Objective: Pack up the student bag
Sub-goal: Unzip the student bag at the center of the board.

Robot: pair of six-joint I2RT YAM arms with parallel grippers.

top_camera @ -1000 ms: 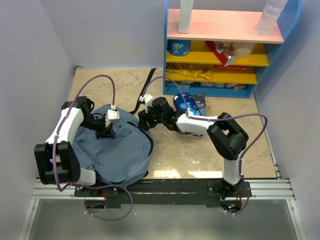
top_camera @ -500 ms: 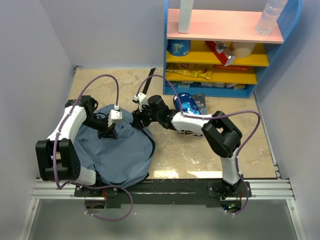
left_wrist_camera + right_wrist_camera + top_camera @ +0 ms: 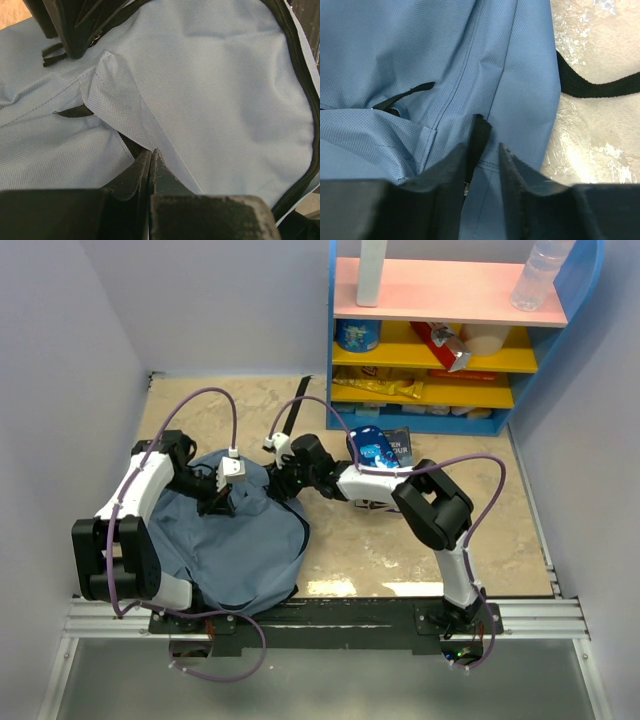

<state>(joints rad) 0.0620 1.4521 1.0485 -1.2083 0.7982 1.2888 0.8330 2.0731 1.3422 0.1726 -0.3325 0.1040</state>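
Student bag [image 3: 240, 540] lies flat. Left end effector [image 3: 151, 153] is shut tight on its cloth. Right end effector [image 3: 484, 147] has come to its edge, half-closed around a black loop [image 3: 479, 131], maybe to pull it open.

A: Counts?
B: 1 bag [image 3: 235, 540]. 2 arms: left arm [image 3: 135, 495], right arm [image 3: 440, 510].
A: Loose items beside the bag?
B: 1 blue container [image 3: 370, 447], 1 dark book [image 3: 402, 445].
A: Shelving?
B: 1 shelf unit [image 3: 338, 370], 4 levels. On top: 1 clear bottle [image 3: 540, 275], 1 white tube [image 3: 370, 270]. Next level: 1 blue tub [image 3: 357, 335]. Snack packs are too jumbled to count.
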